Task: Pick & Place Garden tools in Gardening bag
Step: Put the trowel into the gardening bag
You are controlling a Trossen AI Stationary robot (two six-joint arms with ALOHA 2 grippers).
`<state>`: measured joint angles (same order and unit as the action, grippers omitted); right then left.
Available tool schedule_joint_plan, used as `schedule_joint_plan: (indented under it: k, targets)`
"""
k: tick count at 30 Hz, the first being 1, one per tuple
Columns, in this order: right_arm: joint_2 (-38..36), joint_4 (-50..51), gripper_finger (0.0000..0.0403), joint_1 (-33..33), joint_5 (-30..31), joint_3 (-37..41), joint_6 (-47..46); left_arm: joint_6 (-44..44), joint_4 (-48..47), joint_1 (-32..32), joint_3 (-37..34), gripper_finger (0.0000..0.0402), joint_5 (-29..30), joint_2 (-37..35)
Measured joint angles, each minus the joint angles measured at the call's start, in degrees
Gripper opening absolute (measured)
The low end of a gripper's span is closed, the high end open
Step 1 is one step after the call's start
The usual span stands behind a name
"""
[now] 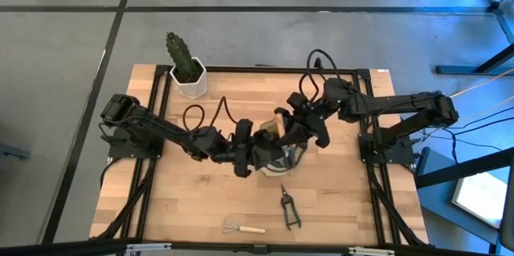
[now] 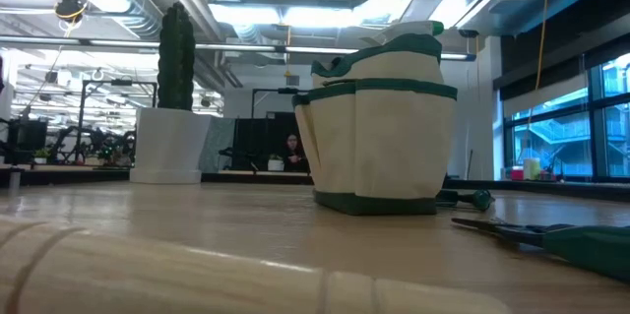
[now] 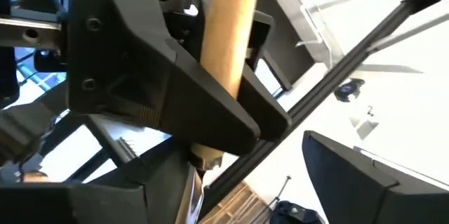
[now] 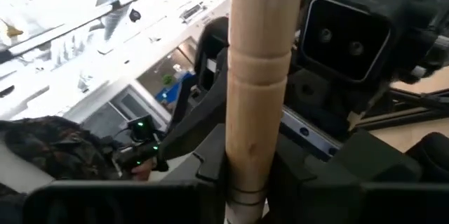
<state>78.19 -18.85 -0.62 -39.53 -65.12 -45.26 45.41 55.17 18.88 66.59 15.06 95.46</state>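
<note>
At frame centre of the high view, on the bench (image 1: 193, 200): both arms meet over the bag.

- Bag (image 1: 283, 162): pale fabric with green trim, upright, mostly hidden from above by the arms; in the low view (image 2: 379, 132) it stands clear, right of centre.
- Tool in hand: a wooden handle (image 1: 280, 122) standing up between the two grippers, well above the bag; its metal end is visible at the bottom of the left wrist view. In the right wrist view the handle (image 4: 258, 76) runs up mid-frame.
- Right gripper (image 1: 291, 132): jaws closed on the handle, one dark finger either side at the lower edge of its wrist view.
- Left gripper (image 1: 261, 145): jaws spread apart, close by the handle, holding nothing. Its wrist view shows the handle (image 3: 224, 48) passing behind a dark finger (image 3: 154, 76).
- Shears (image 1: 287, 208): flat on the bench, lower centre-right, tip close to the bag.
- Rake (image 1: 241, 226): lower centre, left of the shears.
- Cactus (image 1: 183, 59): white pot, upper left, not part of the job.

Hazards, as judged:
- Grippers crowded; either arm moving could strike the other.
- Handle released high or tilted could catch the rim and tip out.
- Soft bag may shift now that nothing steadies it.
</note>
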Motion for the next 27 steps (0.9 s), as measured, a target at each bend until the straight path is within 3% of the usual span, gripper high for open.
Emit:
schedule_joint_plan:
  k: [4,7,12,16,19,27]
  targets:
    - [0.0,-1.2,0.0062,-0.2,-2.4,0.0,-2.3,-1.6,-4.5,0.5,0.0,0.0264,0.7,-1.8]
    - [0.0,-1.6,0.0062,-0.6,-4.2,0.2,-4.1,-1.0,-14.8,1.7,0.4,0.0263,3.6,-5.5]
    - [-1.0,2.8,0.0062,-0.9,-3.8,0.2,-3.6,-5.1,-27.5,5.1,0.2,0.0263,20.3,-9.9]
    - [-1.1,4.8,0.0062,-0.7,-2.8,0.2,-1.9,-11.0,-26.4,5.0,0.3,0.0261,24.9,-13.5]
    - [-1.2,3.8,0.0062,-0.2,-2.4,0.2,-1.7,-13.0,-27.8,2.5,0.3,0.0256,23.6,-13.7]
    - [-1.2,-0.3,0.0062,0.6,-2.9,0.2,-2.2,-12.5,-18.9,-6.0,0.2,0.0247,4.9,-10.8]
